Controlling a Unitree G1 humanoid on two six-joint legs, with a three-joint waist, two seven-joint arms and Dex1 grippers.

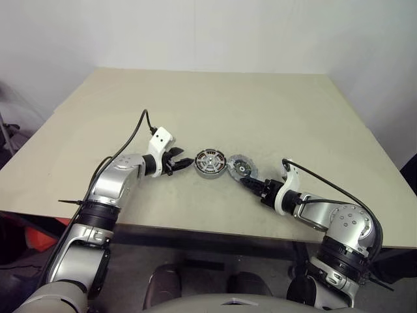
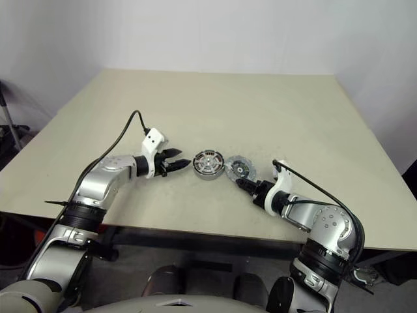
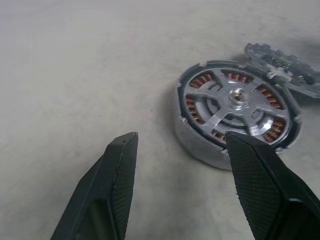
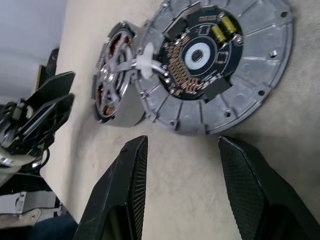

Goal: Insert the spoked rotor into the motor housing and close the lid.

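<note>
A beige table (image 1: 215,111) stands against a pale wall, and 2 round metal parts lie side by side near its front edge, between 2 robot arms. The left part is the motor housing (image 1: 210,163), a shallow grey cup lying flat. In the left wrist view, copper-coloured windings show through silver spokes running out from a central hub, so the spoked rotor (image 3: 239,107) appears to sit inside the housing already. Just to its right lies the lid (image 1: 242,168), a flat grey disc with a notched edge; in the right wrist view its upturned face carries a dark round circuit board around a centre hole, and its rim touches or slightly overlaps the housing, with a small white connector where they meet. The left gripper (image 1: 184,162) reaches in from the left, its 2 black fingers spread apart and holding nothing, their tips just beside the housing's left side. The right gripper (image 1: 248,184) comes in from the lower right, fingers likewise parted and empty, tips just short of the lid's near edge.
</note>
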